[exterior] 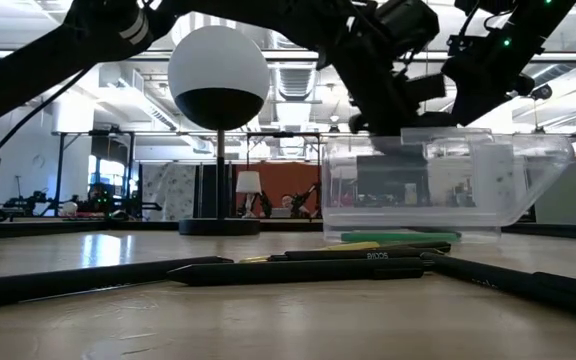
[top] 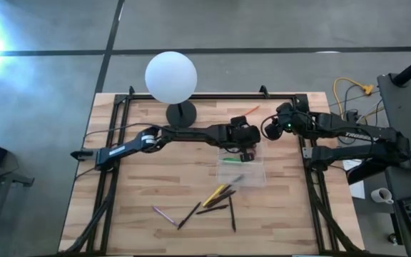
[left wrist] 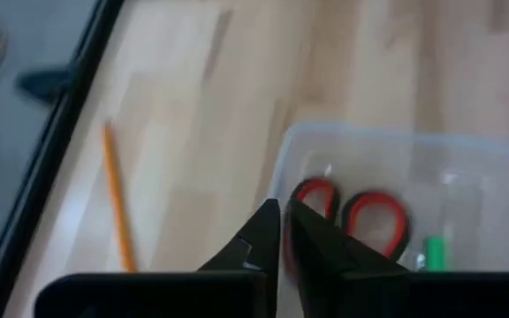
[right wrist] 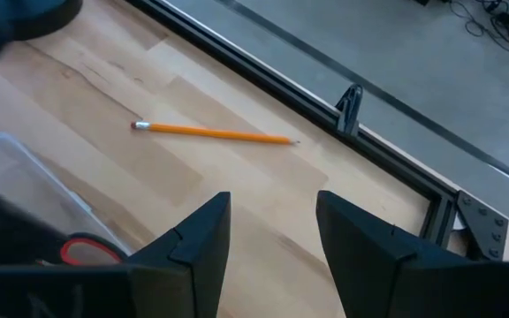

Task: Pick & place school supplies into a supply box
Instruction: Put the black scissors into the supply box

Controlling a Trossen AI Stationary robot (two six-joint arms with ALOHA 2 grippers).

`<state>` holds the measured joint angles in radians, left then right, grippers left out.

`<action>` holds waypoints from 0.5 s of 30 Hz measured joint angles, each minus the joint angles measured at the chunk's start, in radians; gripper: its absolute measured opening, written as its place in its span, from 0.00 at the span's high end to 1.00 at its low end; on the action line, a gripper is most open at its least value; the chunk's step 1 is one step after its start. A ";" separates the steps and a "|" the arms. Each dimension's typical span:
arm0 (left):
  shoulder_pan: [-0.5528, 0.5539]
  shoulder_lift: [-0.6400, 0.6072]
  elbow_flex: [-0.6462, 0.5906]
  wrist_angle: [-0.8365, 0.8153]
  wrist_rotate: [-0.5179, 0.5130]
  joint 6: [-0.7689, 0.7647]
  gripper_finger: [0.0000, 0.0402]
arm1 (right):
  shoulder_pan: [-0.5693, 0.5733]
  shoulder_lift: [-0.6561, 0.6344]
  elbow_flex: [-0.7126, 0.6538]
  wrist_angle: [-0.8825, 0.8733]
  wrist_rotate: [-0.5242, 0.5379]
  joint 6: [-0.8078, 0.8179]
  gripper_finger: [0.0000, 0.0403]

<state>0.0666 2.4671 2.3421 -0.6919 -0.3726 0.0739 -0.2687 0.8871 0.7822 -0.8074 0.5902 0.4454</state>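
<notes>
The clear supply box (top: pixel 252 171) sits on the table right of centre. Inside it lie the red-handled scissors (left wrist: pixel 353 217) and a green marker (left wrist: pixel 434 252). My left gripper (left wrist: pixel 283 221) is shut, slanting down over the box's far edge, right of its middle. My right gripper (right wrist: pixel 272 231) hangs open above the far right of the table, holding nothing. An orange pencil (right wrist: pixel 215 132) lies flat on the wood near the far edge. A yellow pencil (top: pixel 216 194), a pink pen (top: pixel 165 214) and several dark pens (top: pixel 212 208) lie in front of the box. My left gripper's shut fingertips stand right at the rim of the box's end wall (left wrist: pixel 277 181), coming from the left and slanting down. I cannot tell whether they touch the wall or have it between them. The box rests on the table.
A white globe lamp (top: pixel 171 77) stands on its black base (top: pixel 181 114) at the far middle, close behind my left arm. A black metal frame (right wrist: pixel 352 106) runs along the table's edges. Bare wood lies to the left and along the near edge.
</notes>
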 joint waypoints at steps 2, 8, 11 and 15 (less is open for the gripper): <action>0.000 -0.010 0.000 -0.093 -0.014 -0.081 0.95 | 0.000 0.000 -0.001 0.000 -0.001 0.000 0.60; 0.007 -0.011 -0.030 -0.282 -0.014 -0.216 0.93 | -0.001 0.000 -0.001 0.000 -0.009 0.000 0.60; 0.006 -0.011 -0.058 -0.274 0.014 -0.215 0.93 | -0.001 0.000 -0.001 0.000 -0.009 0.000 0.60; 0.006 -0.007 -0.109 -0.206 0.066 -0.213 0.93 | 0.000 0.000 -0.001 0.000 -0.010 0.000 0.60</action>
<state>0.0727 2.4599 2.2330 -0.8982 -0.3061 -0.1394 -0.2691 0.8875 0.7811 -0.8069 0.5800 0.4451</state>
